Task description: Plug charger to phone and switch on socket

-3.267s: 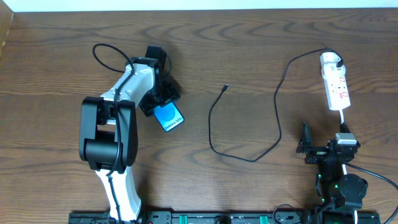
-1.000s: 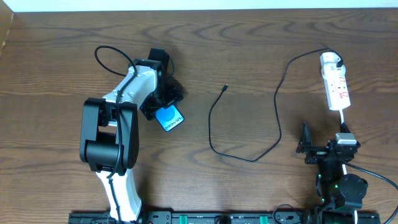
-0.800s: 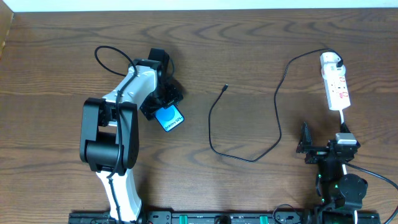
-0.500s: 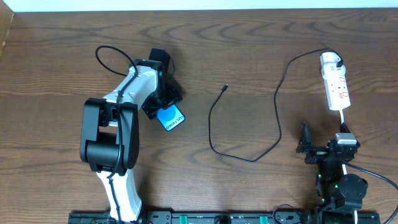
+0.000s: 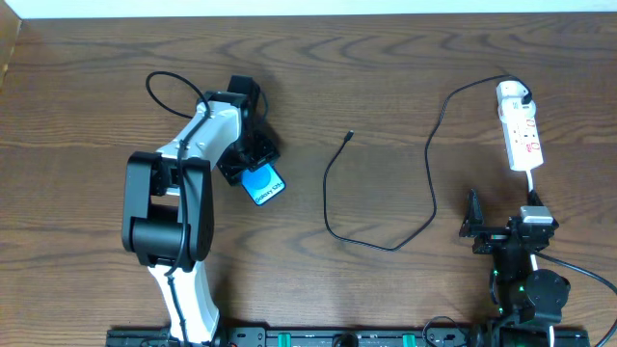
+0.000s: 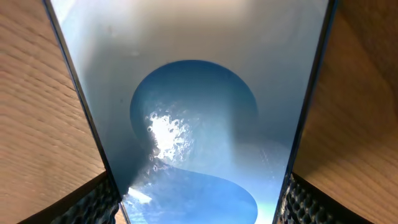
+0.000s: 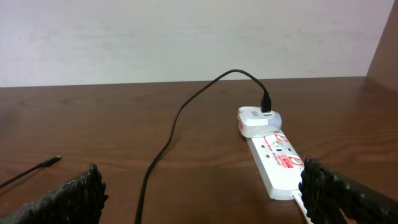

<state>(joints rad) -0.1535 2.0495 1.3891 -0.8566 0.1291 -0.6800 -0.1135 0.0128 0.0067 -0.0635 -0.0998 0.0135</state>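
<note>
While the bench [image 5: 405, 58] held everything well spread out, the task looked barely begun. The left end effector [image 5: 253, 152] was closed on the phone [image 5: 262, 183], its pads [image 6: 99, 202] against both long edges, the blue screen left of centre. The right end effector [image 5: 503, 224] rested wide open and empty near the front edge, just below the socket [image 5: 522, 135]. The charger [image 5: 429, 188] had its white plug seated in the socket's far end, yet its connector tip [image 5: 349, 136] lay loose, well apart from the phone. Joining tip to phone and pressing the switch remained, and I could not tell the switch's state.
</note>
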